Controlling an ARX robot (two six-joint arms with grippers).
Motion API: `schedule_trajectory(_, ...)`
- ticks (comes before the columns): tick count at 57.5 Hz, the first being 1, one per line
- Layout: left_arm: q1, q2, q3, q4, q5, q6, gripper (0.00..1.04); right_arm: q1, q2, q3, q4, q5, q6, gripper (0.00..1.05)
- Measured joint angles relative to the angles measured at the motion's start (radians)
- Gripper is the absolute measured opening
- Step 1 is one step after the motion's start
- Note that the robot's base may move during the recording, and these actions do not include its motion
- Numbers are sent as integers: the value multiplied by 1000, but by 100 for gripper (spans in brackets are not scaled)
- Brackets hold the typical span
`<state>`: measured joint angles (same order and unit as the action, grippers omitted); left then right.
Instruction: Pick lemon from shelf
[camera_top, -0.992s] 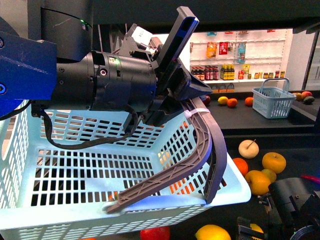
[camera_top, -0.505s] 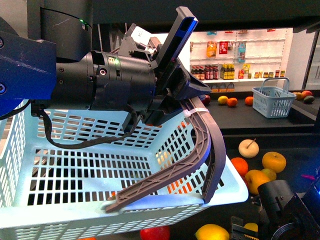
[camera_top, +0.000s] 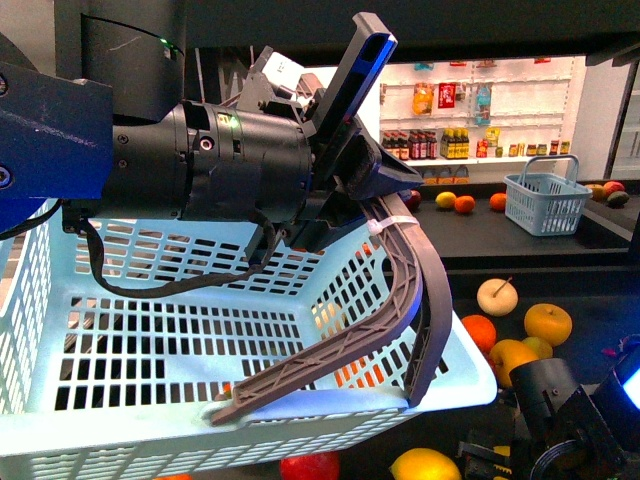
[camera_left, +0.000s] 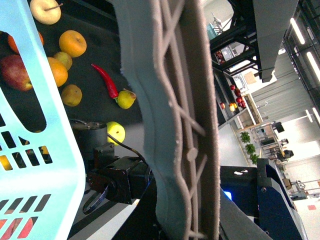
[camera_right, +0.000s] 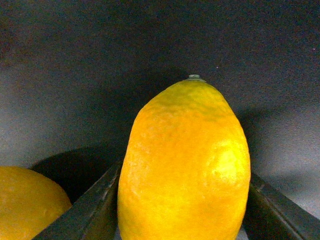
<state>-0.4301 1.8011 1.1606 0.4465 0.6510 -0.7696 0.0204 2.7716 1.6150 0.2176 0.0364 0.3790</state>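
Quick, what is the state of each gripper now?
Left gripper: closed on the basket handle.
Right gripper: fingers flank the lemon; whether they clamp it cannot be told.

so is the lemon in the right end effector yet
In: the lemon sits between the right end effector's fingers, both touching its sides.

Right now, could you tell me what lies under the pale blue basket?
A red apple and a yellow fruit peek out below the basket rim, and orange patches show through its slots. The rest of the shelf beneath is covered.
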Motion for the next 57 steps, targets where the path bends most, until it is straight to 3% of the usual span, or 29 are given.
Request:
schedule_trajectory(8, 0, 0, 0, 0, 0, 0, 10, -6, -1, -6, 9, -10, 12, 51)
schedule_trajectory(17, 0, 0, 0, 0, 0, 0, 10, -20, -35, -59, 38, 16, 23, 49)
schedule_trajectory(26, 0, 0, 0, 0, 0, 0, 10, -53, -135, -175, 159, 87, -64, 49)
schedule_trajectory(36, 0, 0, 0, 0, 0, 0, 10, -106, -341, -290, 265, 49, -62, 49)
schedule_trajectory(46, 0, 0, 0, 0, 0, 0, 10, -131, -610, -421, 324, -117, 78, 49)
schedule_trajectory(57, 0, 0, 0, 0, 0, 0, 10, -91, -843, -570, 419, -340, 278, 49)
